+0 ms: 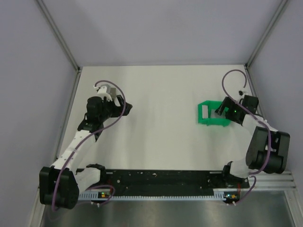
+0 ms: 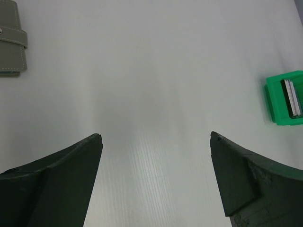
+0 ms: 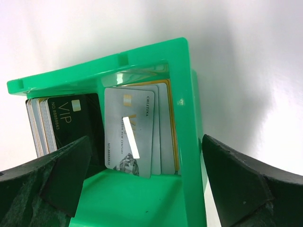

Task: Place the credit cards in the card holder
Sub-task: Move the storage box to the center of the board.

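You face a white table, matte and evenly lit, with a soft sheen across its middle. Plain pale lavender-grey panels close it in: a back wall on the far side, a left wall and a right wall. Silver metal posts rise at the two far corners. Along the near edge runs a black rail, with brushed metal sheet nearer still.

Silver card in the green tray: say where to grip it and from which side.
Likely pinch the silver card by its free edge nearest the right wrist camera, bringing the right pincer in through the open side of the green tray. Walls block its far and right edges; it fronts its stack.
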`<state>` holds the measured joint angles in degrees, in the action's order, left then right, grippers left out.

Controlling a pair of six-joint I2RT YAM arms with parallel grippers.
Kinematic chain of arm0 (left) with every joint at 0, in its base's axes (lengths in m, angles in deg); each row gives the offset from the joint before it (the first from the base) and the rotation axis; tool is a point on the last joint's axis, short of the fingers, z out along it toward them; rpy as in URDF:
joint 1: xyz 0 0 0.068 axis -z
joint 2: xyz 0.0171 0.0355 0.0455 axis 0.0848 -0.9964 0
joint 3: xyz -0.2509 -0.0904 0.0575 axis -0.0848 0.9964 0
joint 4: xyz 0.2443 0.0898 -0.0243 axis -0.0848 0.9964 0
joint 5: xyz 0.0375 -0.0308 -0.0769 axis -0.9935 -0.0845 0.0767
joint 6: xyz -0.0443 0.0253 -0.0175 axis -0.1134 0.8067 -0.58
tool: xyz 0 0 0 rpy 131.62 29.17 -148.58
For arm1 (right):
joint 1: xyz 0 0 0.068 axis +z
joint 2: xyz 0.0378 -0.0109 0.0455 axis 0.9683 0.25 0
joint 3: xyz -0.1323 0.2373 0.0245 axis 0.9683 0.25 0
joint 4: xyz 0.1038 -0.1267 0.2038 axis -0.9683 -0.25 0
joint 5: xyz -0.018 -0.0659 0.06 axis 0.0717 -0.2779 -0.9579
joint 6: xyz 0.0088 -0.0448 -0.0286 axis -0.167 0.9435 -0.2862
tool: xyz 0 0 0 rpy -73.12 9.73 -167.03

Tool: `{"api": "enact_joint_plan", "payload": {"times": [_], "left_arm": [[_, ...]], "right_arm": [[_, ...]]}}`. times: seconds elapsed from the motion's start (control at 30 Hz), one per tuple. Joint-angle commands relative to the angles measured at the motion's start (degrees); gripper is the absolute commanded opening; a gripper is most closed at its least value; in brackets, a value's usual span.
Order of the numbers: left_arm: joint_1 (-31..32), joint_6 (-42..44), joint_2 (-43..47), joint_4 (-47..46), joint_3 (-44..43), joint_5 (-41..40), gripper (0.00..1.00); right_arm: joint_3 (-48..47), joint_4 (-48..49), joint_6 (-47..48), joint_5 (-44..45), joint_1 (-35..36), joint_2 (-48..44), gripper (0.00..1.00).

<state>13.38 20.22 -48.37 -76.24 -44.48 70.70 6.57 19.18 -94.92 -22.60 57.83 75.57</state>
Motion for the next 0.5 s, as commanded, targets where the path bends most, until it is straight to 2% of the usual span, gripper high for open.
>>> {"api": "enact_joint_plan", "payload": {"times": [0.0, 0.13, 0.27, 0.37, 0.47], "left_arm": [[0.0, 2.0, -0.2, -2.7, -0.7, 0.7, 0.98], [0.0, 2.9, -0.1, -1.3, -1.2, -1.4, 0.98], [0.0, 3.1, -0.6, -0.5, -1.9, -3.8, 0.98], [0.0, 3.2, -1.3, 0.7, -3.3, -7.3, 0.98], [0.0, 3.3, -3.0, 3.3, -6.2, -15.3, 0.98]], "right_arm": [[-5.2, -0.3, 2.7, -1.3, 5.6, 3.4, 0.99], [-5.8, 1.5, -0.4, -2.2, 7.6, 5.1, 0.99], [-4.0, 3.8, -4.1, -3.4, 7.9, 2.2, 0.99], [-4.3, 1.7, -3.7, 0.9, 7.9, -2.5, 0.99], [-5.2, -2.4, -2.6, 9.7, 7.9, -9.2, 0.99]]}}
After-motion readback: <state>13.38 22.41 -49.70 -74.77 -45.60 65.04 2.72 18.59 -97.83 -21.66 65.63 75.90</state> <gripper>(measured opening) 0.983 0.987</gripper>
